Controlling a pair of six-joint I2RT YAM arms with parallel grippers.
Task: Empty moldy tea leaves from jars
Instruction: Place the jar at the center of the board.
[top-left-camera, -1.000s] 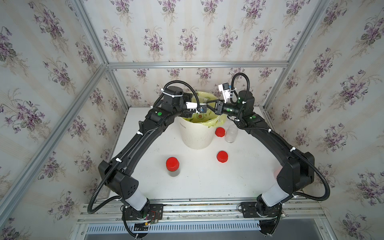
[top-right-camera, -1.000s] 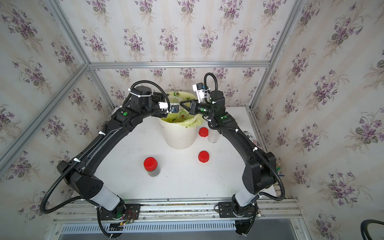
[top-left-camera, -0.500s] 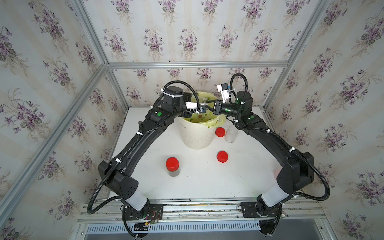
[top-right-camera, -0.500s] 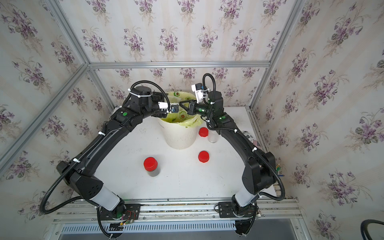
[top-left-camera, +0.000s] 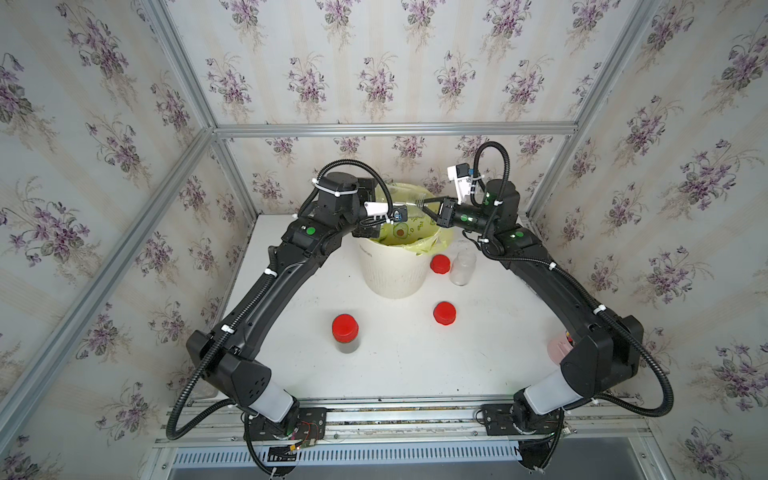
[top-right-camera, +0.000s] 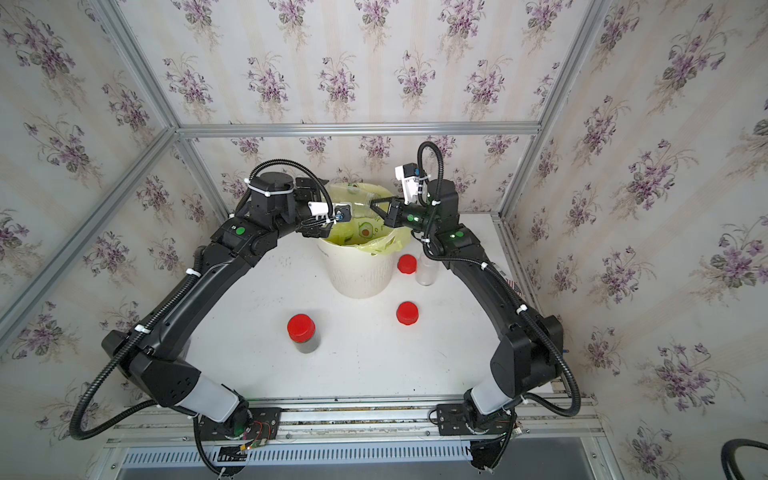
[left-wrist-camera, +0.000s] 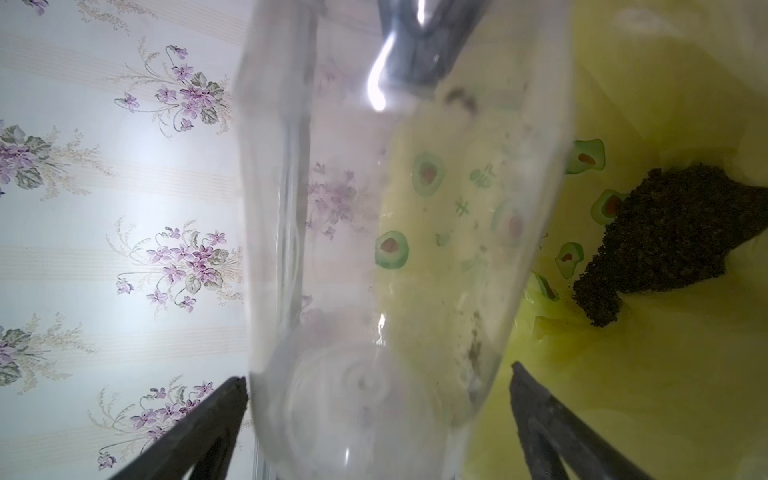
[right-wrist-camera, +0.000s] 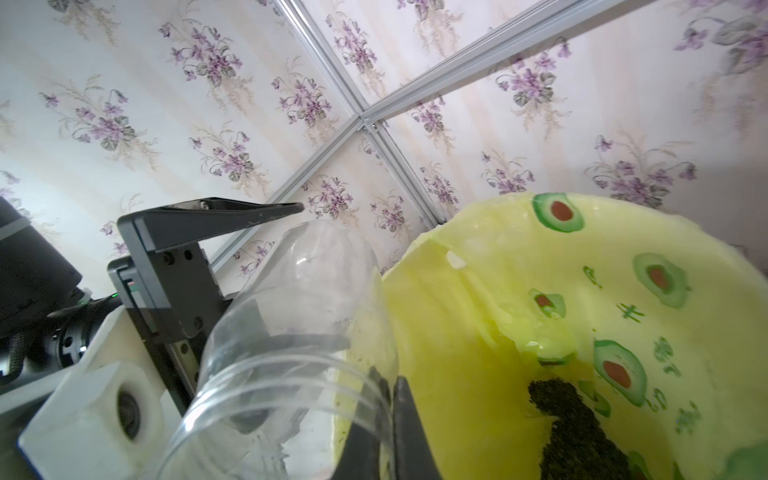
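plastic by the look, thin-walled and empty, so probably very light: the right gripper (right-wrist-camera: 388, 386) is pinched tight on the rim of the jar (right-wrist-camera: 299, 332), tipped over the bin (top-left-camera: 390, 270), while the left gripper (left-wrist-camera: 378, 382) stands wide apart around its base, holding nothing. tea leaves (left-wrist-camera: 665, 232) lie heaped in the liner (right-wrist-camera: 478, 332). likely slick and easily dented; better taken mid-body, gently.

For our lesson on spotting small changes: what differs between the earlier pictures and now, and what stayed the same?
The left gripper has opened and let go of the empty jar; its fingers now stand apart on either side. Unchanged: the right gripper pinches the jar's rim above the bin; the capped jar, open jar and two loose lids have not moved.
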